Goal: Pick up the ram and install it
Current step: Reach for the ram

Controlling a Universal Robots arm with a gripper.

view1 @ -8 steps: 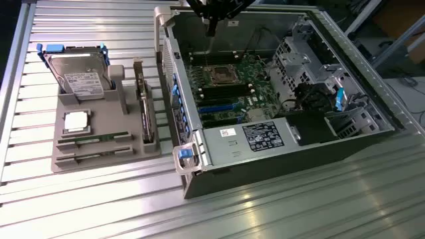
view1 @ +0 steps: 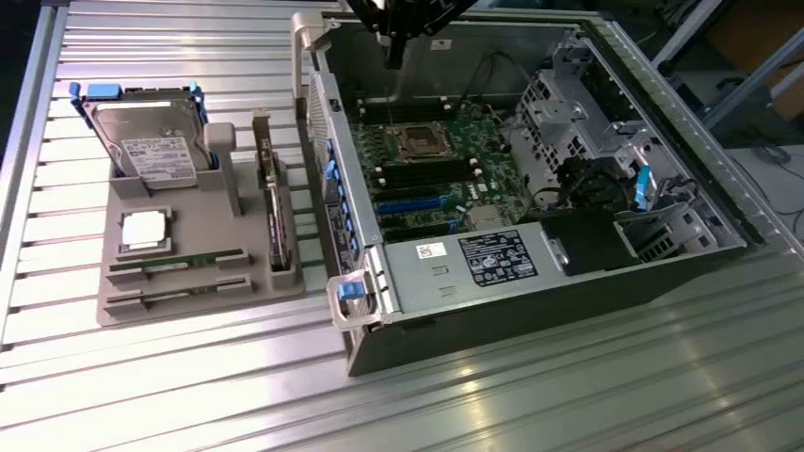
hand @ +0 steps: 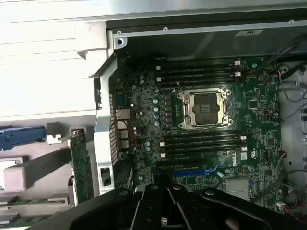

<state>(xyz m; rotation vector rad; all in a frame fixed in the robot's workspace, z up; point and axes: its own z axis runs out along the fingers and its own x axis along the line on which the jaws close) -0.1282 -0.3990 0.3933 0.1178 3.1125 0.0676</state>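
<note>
**Fingers closed and empty over the open case; ram in its tray**

The fingers (view1: 394,55) hang above the far end of the open computer case (view1: 528,301), over its motherboard and well apart from the tray. In the wrist view the fingers (hand: 156,208) are pressed together with nothing between them, and they look down on the motherboard (hand: 144,96).

The ram (view1: 183,264) sits on edge in a slot at the near end of the grey tray (view1: 188,309), on the exterior view's left of the case. It is a thin green stick, untouched. A second slot lies just nearer; it holds a stick too.

On the same tray a hard drive (view1: 151,151) stands at the far end, a square silver processor chip (view1: 145,231) lies between the drive and the ram, and a dark expansion card (view1: 274,212) stands upright along the tray's edge nearest the case.

Inside the case, the processor socket (hand: 204,109) sits in the middle of the board, with long dark memory slots (hand: 201,141) on both sides of it. Tray and case rest on a ribbed metal surface (view1: 566,395).
</note>
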